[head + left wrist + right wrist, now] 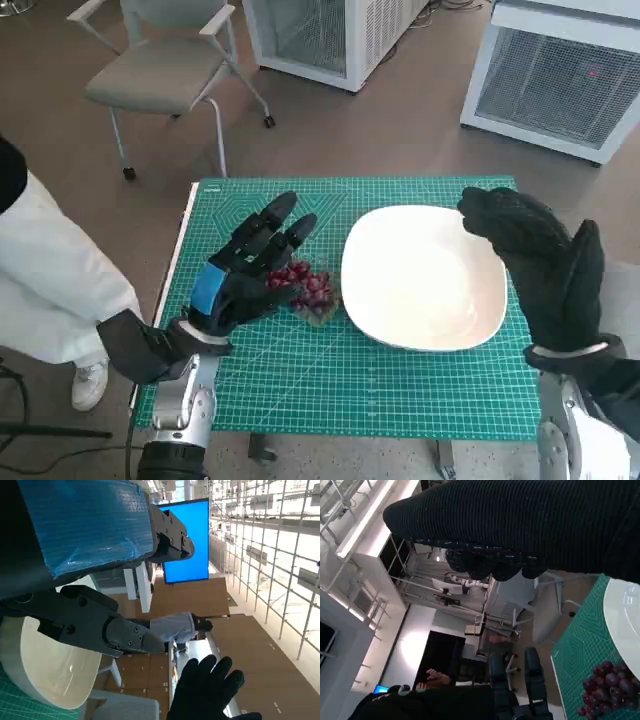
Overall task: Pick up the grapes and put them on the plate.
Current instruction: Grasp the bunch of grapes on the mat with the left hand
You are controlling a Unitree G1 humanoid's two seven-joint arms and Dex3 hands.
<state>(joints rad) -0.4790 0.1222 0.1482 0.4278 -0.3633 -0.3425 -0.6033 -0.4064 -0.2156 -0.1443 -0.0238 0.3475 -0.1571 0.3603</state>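
Reaching: my left hand (243, 272) hovers over the green mat (350, 400) with its fingers stretched apart and nothing in them.
Grapes: the grapes (307, 288) lie on the mat just beyond my left palm, under and beside my fingers; I cannot tell whether I touch them yet.
Handling: I judge the bunch light, soft and easily bruised, and loose berries may drop off. A gentle cupping hold round the whole cluster, or a pinch at the stem if I can find it, seems safest.
Plate: the white plate (420, 230) sits just past the grapes, toward my right side, with nothing on it.
Right hand: my gloved right hand (545, 265) hangs over the plate's far edge, fingers apart, holding nothing.
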